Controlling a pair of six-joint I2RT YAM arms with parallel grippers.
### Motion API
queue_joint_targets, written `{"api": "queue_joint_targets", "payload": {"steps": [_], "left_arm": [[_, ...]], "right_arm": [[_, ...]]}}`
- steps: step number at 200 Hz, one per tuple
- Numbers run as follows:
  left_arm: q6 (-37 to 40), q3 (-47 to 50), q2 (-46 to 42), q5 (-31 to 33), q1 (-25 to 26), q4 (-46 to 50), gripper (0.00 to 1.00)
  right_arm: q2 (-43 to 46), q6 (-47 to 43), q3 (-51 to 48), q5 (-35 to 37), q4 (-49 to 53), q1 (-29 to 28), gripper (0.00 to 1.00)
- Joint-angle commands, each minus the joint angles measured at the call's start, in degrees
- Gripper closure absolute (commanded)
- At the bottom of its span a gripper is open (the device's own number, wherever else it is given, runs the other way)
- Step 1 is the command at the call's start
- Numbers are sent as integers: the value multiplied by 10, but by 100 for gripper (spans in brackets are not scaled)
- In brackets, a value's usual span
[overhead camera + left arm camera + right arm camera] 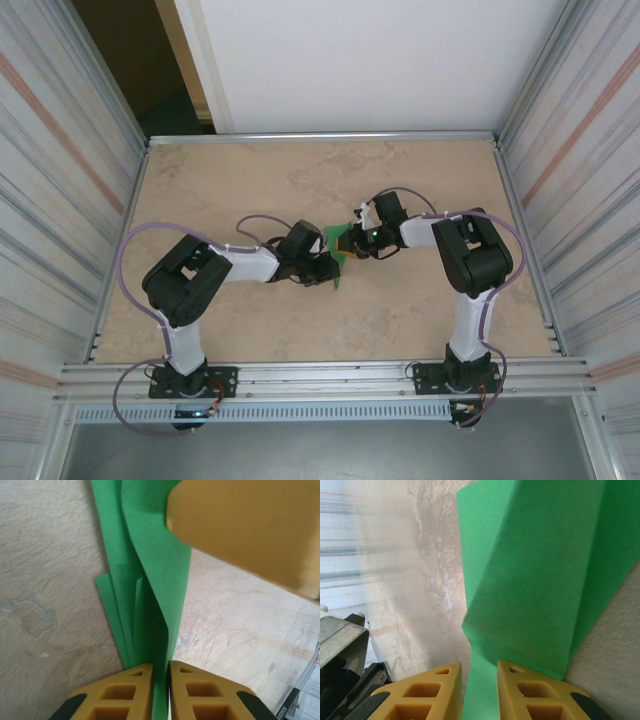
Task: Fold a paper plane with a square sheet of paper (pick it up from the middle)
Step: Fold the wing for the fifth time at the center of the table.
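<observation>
The two arms meet over the middle of the tabletop (250,180). The green paper (339,252) is right between them. It is folded into long layers, one on top of another. The left tool (161,667) is closed on the paper. Its two yellow fingers pinch it with almost no gap. The right tool (480,672) has the paper running between its fingers too. The gap there is wider, so I cannot tell if it squeezes the paper or just sits around it. The two tools are very near each other.
</observation>
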State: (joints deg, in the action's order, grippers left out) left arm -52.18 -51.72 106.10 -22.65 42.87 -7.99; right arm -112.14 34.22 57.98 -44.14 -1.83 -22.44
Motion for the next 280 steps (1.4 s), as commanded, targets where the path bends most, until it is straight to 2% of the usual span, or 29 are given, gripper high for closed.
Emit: {"api": "queue_joint_targets", "payload": {"steps": [1, 34, 75, 107, 150, 280], "left_arm": [[-11, 27, 16, 11, 1, 15, 89], [-21, 61, 24, 5, -3, -39, 92], [-20, 84, 33, 3, -5, -70, 93], [-18, 88, 31, 4, -5, -70, 92], [-14, 92, 34, 7, -5, -72, 94], [-12, 94, 45, 0, -5, -76, 94]], "right_arm": [[39, -6, 3, 6, 27, -3, 74], [91, -12, 1, 6, 32, -2, 68], [124, -24, -28, 54, 47, 11, 67], [102, -62, -13, 26, 80, 1, 71], [62, -60, -12, -3, 71, 2, 72], [-12, -87, 48, -8, 109, -21, 72]]}}
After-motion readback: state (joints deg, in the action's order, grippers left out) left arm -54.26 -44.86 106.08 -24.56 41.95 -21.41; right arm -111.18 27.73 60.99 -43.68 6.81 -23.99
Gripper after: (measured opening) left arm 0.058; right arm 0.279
